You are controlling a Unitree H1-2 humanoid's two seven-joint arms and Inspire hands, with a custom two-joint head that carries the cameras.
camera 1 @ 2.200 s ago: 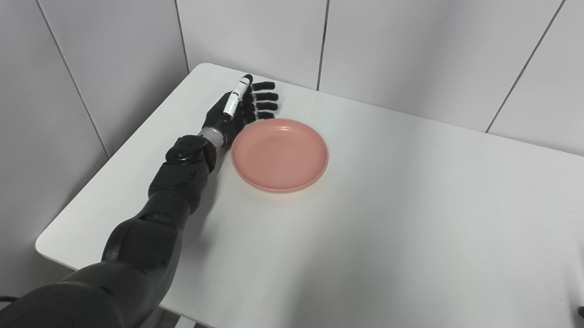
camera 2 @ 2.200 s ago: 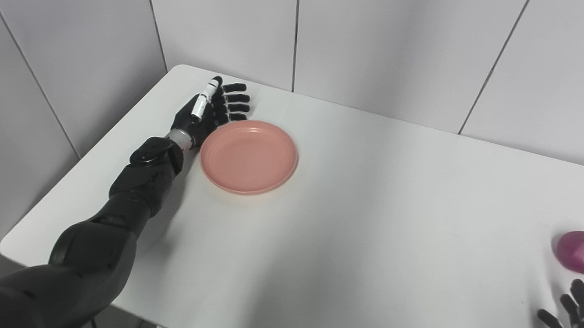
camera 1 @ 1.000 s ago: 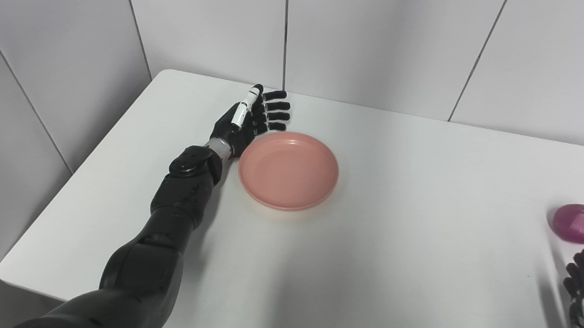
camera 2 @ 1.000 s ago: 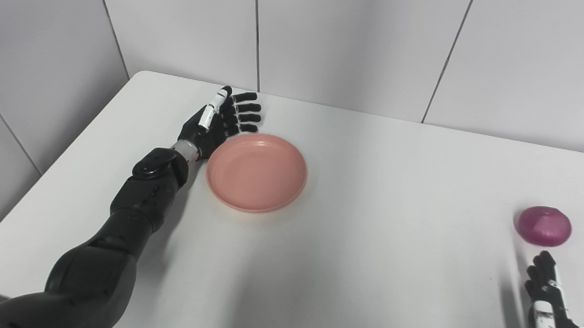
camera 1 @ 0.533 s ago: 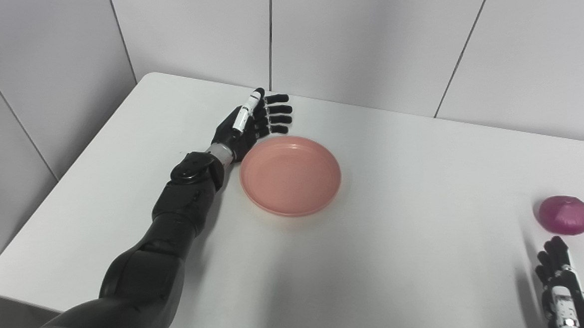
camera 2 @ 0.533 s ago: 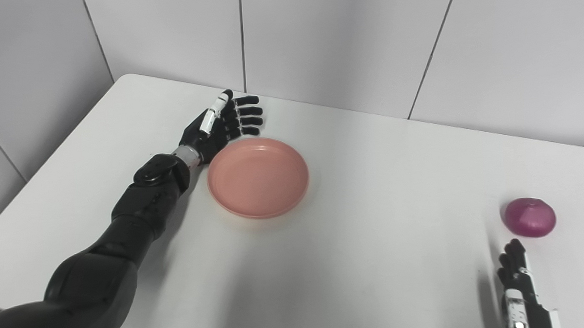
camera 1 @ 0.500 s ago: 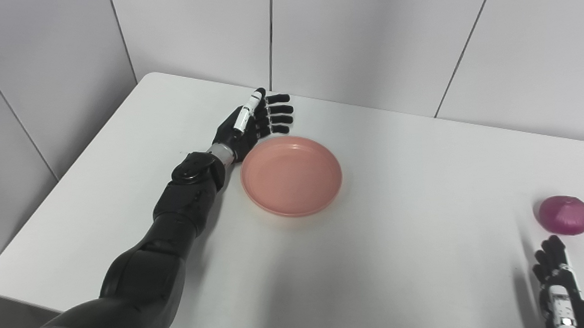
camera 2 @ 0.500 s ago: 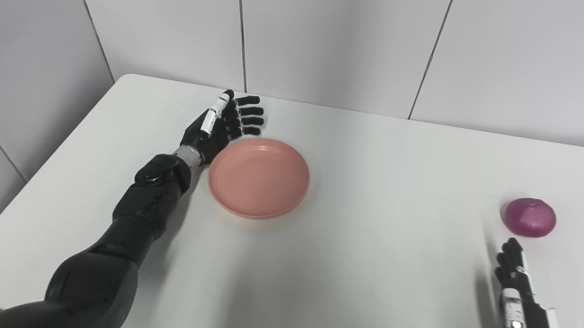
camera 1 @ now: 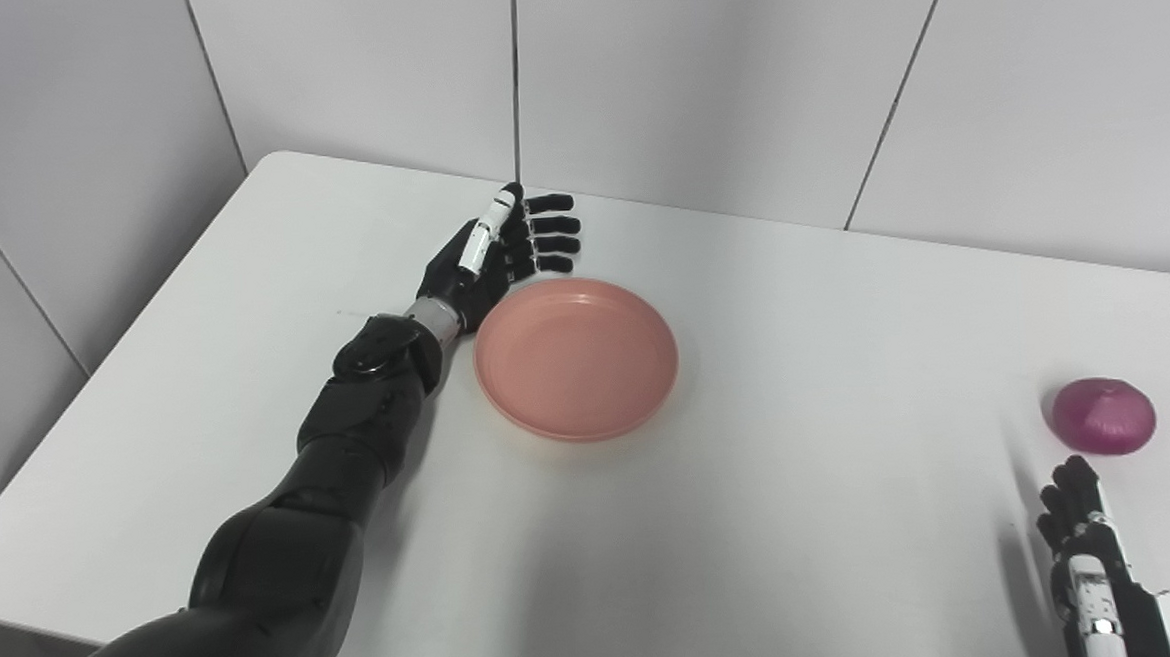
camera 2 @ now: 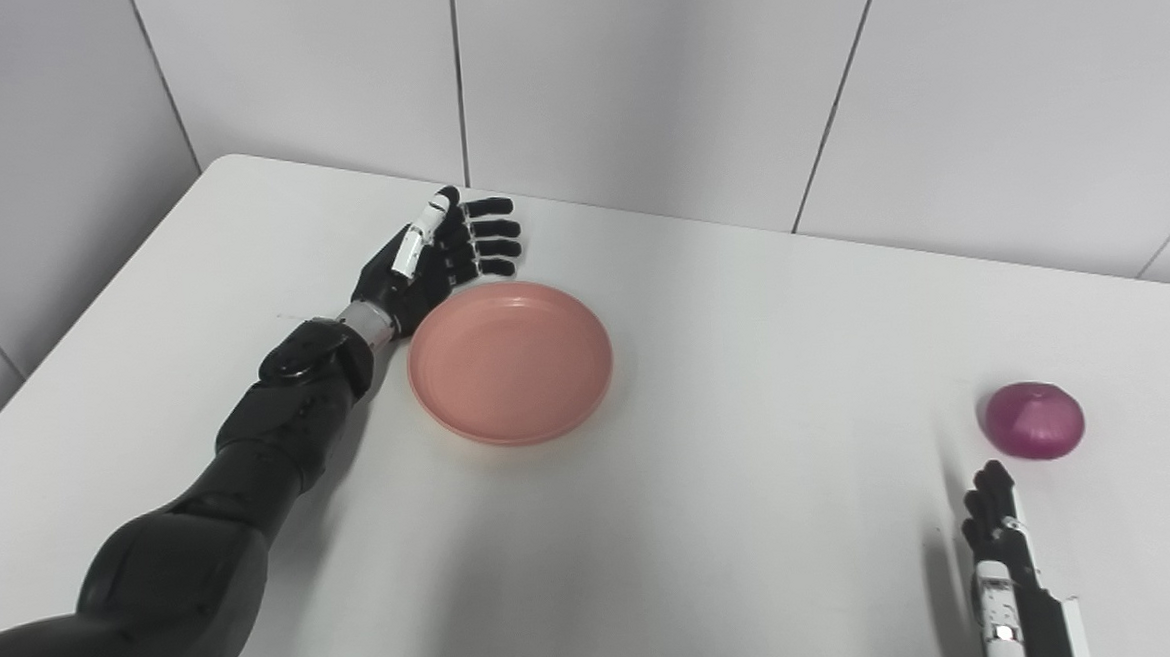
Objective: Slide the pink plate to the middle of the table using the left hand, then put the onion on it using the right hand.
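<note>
Left of frame centre, the black left hand, fingers spread, presses the round pink plastic plate's far-left rim. Pushing off-centre may spin the plate. The purple onion sits right, beside the empty, straight-fingered right hand.

A white table stands in a corner of grey panelled wall, and on its left half lies the pink plate, empty and flat on the surface. The left hand rests edge-on against the plate's far left rim, holding nothing, its fingers stretched out and slightly apart along the back of the plate, with the black arm running down to the bottom left corner. Well apart on the right side sits the purple onion, and just below it the right hand comes up from the bottom edge with fingers extended, close to the onion but not touching it.
</note>
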